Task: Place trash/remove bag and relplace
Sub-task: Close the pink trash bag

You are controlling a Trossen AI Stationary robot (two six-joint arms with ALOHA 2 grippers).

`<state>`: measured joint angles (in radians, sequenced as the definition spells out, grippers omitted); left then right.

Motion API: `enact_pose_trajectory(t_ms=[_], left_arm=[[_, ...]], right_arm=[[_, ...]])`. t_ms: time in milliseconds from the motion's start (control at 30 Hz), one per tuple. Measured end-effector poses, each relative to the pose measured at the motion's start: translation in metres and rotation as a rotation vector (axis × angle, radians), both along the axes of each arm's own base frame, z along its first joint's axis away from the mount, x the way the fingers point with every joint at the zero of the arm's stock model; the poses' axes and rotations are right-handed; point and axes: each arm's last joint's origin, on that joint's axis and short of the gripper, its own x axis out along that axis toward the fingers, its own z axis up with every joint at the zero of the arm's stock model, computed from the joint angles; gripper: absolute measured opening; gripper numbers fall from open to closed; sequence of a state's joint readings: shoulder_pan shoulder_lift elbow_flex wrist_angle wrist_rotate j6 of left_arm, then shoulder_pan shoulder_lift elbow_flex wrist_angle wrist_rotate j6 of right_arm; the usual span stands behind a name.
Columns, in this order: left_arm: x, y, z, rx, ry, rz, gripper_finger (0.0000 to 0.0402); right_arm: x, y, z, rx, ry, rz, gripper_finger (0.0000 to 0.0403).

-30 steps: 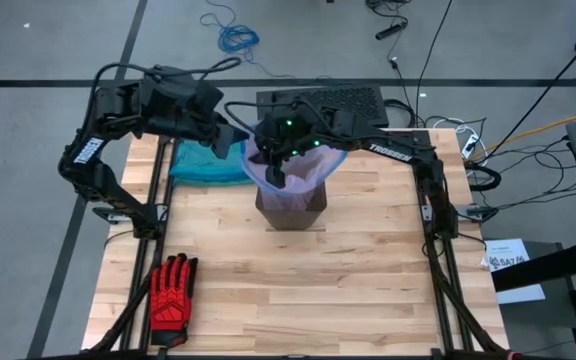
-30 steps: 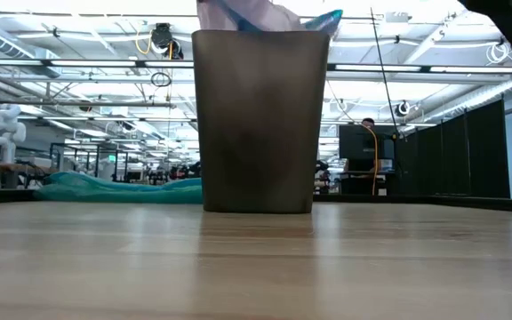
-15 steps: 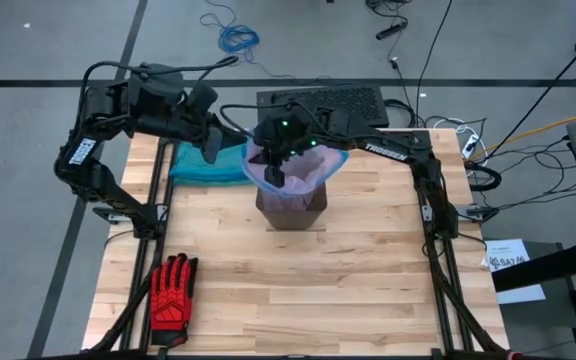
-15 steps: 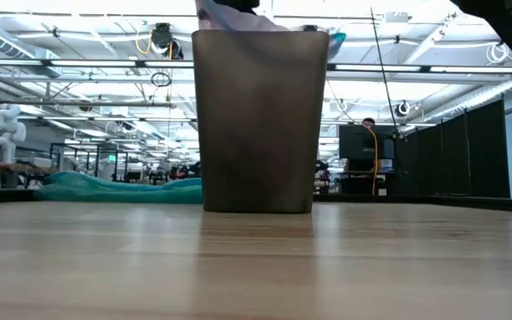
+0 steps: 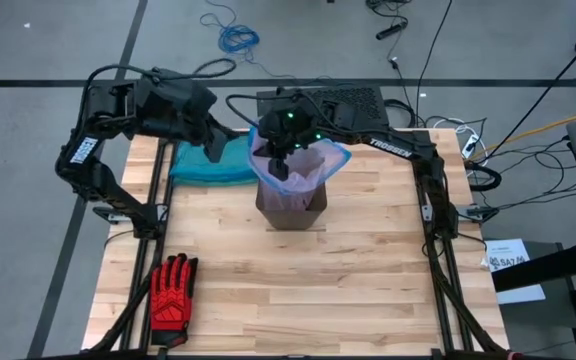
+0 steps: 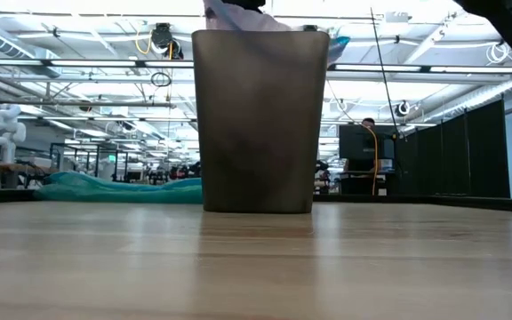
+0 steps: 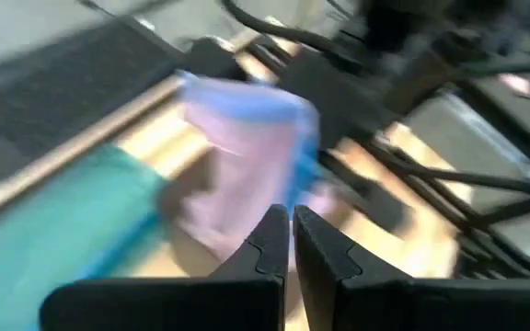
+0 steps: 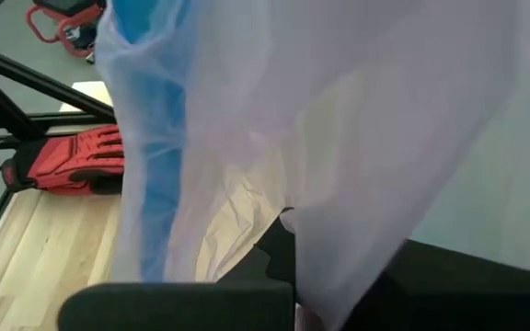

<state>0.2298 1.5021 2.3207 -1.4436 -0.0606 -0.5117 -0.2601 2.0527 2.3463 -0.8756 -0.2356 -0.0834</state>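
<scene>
Lying nearest the front edge of the table (image 5: 368, 300), at its left corner, is a red glove (image 5: 172, 293), well apart from everything else. Farther back, near the middle of the table, stands a dark bin (image 6: 258, 120) with the pale pink bag (image 5: 300, 168) spread over its rim and puffed up above it; a blue band runs along the bag's edge. The right gripper (image 5: 279, 163) hangs over the bin's mouth, down among the folds of the bag, with its fingers closed; the right wrist view is filled with the thin plastic draped right against them, so it probably has the bag pinched, though the hold itself is hidden. Just left of the bin, the left gripper (image 7: 290, 241) hovers beside the bag's rim above the table's back left part, its two fingers nearly together with only a thin slit between them and nothing caught in it. Under and behind that arm lies a crumpled teal bag (image 5: 203, 164), along the table's far left edge. Beyond the table a black mat (image 5: 343, 101) lies on the grey floor.
</scene>
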Motion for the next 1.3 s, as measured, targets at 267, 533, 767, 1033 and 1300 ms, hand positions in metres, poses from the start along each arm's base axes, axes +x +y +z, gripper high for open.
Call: enact_pose_trajectory(t_ms=[267,533,767,1033,1300], left_arm=[[0.016,0.003,0.0,0.062,-0.019,-0.05,0.0073],[0.038,0.006,-0.012,-0.005,0.018,-0.127,0.0149],[0.035,0.006,-0.011,-0.016,0.016,-0.094,0.0097],[0.033,0.009,-0.01,-0.011,0.016,-0.074,0.0003],[0.02,0.005,0.004,-0.024,-0.075,-0.064,0.0001]], right_arm=[[-0.002,0.003,0.005,-0.012,-0.023,0.012,0.0],[-0.002,0.003,0.006,-0.015,-0.024,0.014,0.0],[-0.002,0.003,0.006,-0.016,-0.024,0.013,0.0],[-0.002,0.003,0.006,-0.02,-0.022,0.016,0.0],[-0.005,-0.005,0.004,-0.016,-0.009,-0.003,0.0]])
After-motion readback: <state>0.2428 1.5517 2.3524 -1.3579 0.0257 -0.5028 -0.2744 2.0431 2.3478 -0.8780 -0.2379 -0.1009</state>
